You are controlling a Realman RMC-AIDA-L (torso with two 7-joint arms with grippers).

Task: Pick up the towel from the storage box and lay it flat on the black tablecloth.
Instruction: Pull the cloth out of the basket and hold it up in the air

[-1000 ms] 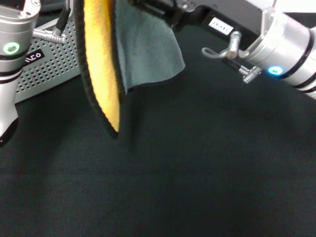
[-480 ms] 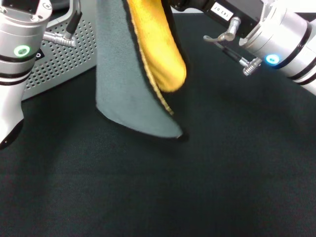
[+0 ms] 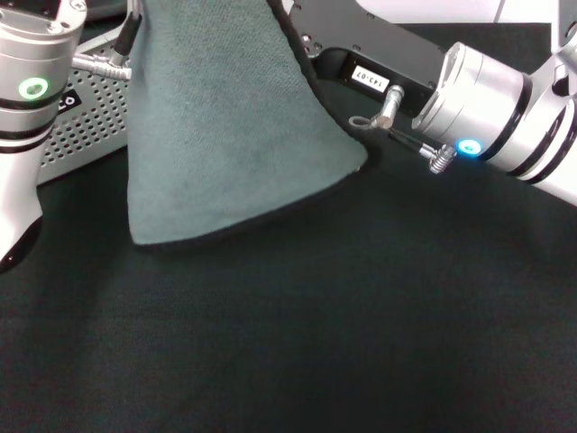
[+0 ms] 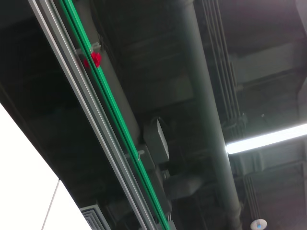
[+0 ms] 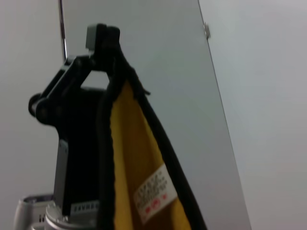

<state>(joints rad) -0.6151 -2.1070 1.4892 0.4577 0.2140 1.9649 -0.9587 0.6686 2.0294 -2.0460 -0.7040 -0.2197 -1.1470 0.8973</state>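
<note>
I'm seeing the grey-and-orange, black-edged towel (image 3: 225,135) hanging over the black woven tablecloth (image 3: 361,316), clamped in the left gripper (image 5: 108,40) (right gripper's fingers: cannot tell).

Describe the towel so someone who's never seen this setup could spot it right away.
Start from the black tablecloth that fills most of the head view. Above its far left part, in front of the storage box, hangs the towel, held at its top edge by a pincer. It is the only soft cloth in the air: grey facing the head camera, yellow behind, with black edging.
</note>
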